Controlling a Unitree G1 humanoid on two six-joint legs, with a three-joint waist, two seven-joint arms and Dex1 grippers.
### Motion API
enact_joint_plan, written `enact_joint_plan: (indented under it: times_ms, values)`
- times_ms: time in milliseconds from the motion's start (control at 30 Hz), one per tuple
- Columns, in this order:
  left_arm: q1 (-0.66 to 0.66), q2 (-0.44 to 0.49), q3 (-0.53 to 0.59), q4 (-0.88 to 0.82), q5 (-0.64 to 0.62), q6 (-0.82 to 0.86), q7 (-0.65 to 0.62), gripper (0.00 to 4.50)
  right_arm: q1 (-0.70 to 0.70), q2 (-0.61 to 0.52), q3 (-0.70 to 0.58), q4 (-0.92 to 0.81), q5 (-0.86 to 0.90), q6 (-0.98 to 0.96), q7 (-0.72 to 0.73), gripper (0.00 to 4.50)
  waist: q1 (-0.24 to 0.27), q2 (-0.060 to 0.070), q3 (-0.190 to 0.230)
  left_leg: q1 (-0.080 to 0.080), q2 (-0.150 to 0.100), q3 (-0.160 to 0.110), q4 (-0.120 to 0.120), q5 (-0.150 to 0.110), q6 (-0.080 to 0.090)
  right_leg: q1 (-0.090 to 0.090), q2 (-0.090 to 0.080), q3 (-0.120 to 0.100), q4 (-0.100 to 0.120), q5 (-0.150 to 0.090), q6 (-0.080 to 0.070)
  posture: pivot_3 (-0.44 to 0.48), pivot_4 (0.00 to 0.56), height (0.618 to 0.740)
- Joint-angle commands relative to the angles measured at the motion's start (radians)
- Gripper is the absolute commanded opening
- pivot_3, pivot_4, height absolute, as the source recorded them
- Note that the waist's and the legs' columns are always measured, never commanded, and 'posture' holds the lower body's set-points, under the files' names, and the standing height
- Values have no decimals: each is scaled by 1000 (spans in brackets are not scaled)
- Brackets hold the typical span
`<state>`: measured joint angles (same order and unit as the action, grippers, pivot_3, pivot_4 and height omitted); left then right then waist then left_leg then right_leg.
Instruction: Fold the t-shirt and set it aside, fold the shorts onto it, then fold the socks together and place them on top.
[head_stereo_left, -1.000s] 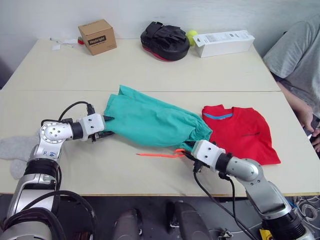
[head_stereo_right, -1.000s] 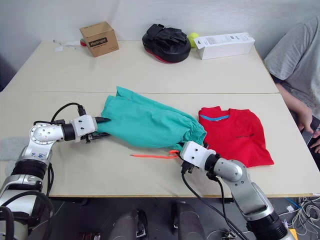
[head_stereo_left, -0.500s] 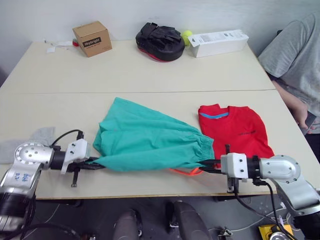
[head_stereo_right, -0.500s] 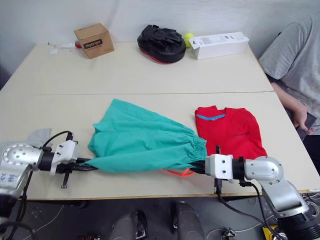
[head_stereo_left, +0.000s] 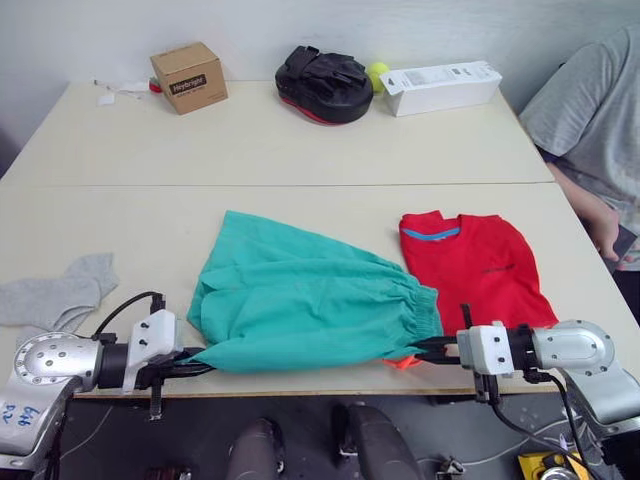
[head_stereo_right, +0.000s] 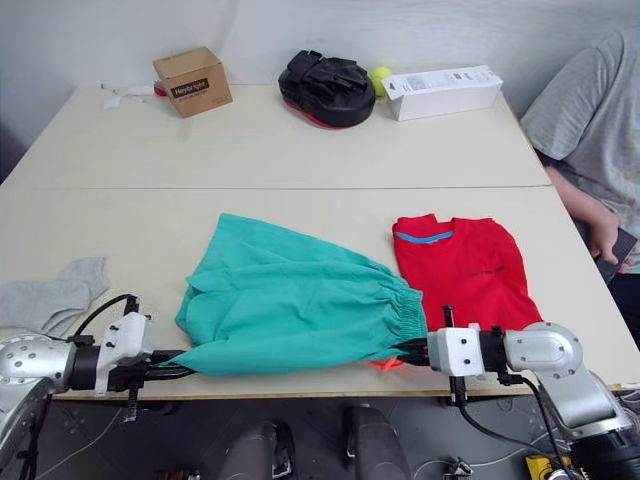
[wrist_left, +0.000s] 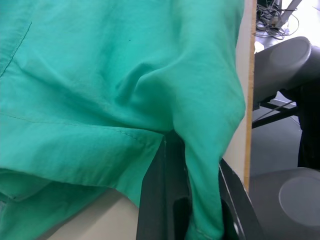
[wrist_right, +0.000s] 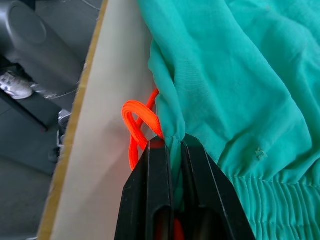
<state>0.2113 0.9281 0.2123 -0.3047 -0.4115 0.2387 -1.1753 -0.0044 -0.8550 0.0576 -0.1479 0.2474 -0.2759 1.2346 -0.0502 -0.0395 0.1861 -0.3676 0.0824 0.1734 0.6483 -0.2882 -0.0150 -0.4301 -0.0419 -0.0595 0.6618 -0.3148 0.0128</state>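
Shorts pinched at both ends, right on the tabletop's near edge

Both jaws are clamped on the shorts (head_stereo_left: 310, 310): left gripper (head_stereo_left: 192, 367) on the leg hem, right gripper (head_stereo_left: 437, 348) at the waistband by the orange drawstring (wrist_right: 137, 125). The t-shirt (head_stereo_left: 475, 265) lies folded just right of them, socks (head_stereo_left: 55, 295) far left. Risk I'd guess: cloth is so near the edge that it could slide off if a pinch slips. Compared with a second ago, the shorts have been dragged toward the robot and lie flatter
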Motion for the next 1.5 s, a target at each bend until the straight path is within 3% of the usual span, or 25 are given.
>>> enact_joint_plan:
  times_ms: [33, 233, 333, 433, 533, 667, 767, 900, 1000, 1200, 1400, 1500]
  values:
    - [3, 27, 47, -28, -57, 75, -7, 631, 47, -21, -54, -59, 114, 113, 2, 608, 1, 0, 0, 0, 0, 0, 0, 0, 1, 0, 0, 0, 0, 0, 0, 0, 150, 740]
    - [12, 183, 179, 10, -257, 418, -107, 2369, 191, -102, -196, -253, 352, 357, 19, 2492, 7, 0, 0, 0, 0, -2, -1, 0, 1, 0, 0, -1, -1, 0, -1, 0, 150, 740]
    - [-117, 221, 205, 88, -338, 504, -126, 3316, 226, -130, -286, -326, 443, 462, -3, 3542, 14, 1, 1, 0, 0, -2, -1, 0, 2, 0, 0, -1, -2, -1, -1, 0, 150, 740]
    - [-330, 162, 147, 193, -303, 440, -74, 4280, 187, -91, -337, -343, 513, 520, -72, 4500, 23, 1, 0, 0, 0, -2, -1, -2, -3, 1, 0, -1, -3, 0, -3, 0, 150, 740]
    - [-533, 76, 12, 346, -143, 306, 0, 4465, 124, -38, -331, -350, 517, 532, -136, 4500, 26, 2, 0, 0, -1, -2, 0, -1, -1, 2, 0, -1, -4, 1, -2, 0, 150, 740]
    - [-684, 4, -188, 541, 83, 64, -28, 4465, 67, 5, -272, -368, 453, 510, -156, 4500, 23, 2, 0, -1, -2, -1, -1, 0, 0, 1, 0, -1, -3, 2, 0, 0, 150, 740]
    - [-769, -63, -242, 638, 108, 11, -77, 4465, 33, 29, -240, -369, 422, 513, -178, 4500, 22, 1, 0, -3, -1, 1, 1, -1, -2, -1, 1, -2, -3, 2, 0, 0, 150, 740]
    - [-813, -84, -291, 703, 151, -67, -156, 4465, 24, 45, -229, -367, 389, 503, -187, 4500, 22, 1, 0, -5, 0, 2, 2, -1, -3, -3, 1, -2, -3, 1, 1, 0, 150, 740]
    - [-828, -85, -299, 721, 157, -64, -190, 3876, 41, 52, -232, -371, 366, 490, -190, 4500, 23, 1, 0, -4, 0, 2, 2, -1, -3, -2, 1, -2, -3, 0, 1, 0, 150, 740]
    - [-833, -59, -304, 772, 175, -88, -290, 2065, 53, 75, -239, -379, 345, 481, -213, 4500, 22, 0, 0, -3, 0, 1, 4, -1, -3, -1, 1, -2, -1, 1, 1, 0, 150, 740]
    - [-894, -98, -287, 820, 172, -104, -292, 81, 69, 100, -238, -375, 312, 457, -237, 4500, 23, 0, 0, -2, -1, 0, 4, 0, -2, 0, 1, -2, 1, 1, 1, 0, 150, 740]
    - [-976, -139, -240, 839, 103, -26, -299, 27, 81, 108, -239, -376, 298, 446, -248, 4500, 25, 0, 0, -3, -1, 0, 4, 0, -1, 0, 1, -2, 1, 1, 1, 0, 150, 740]
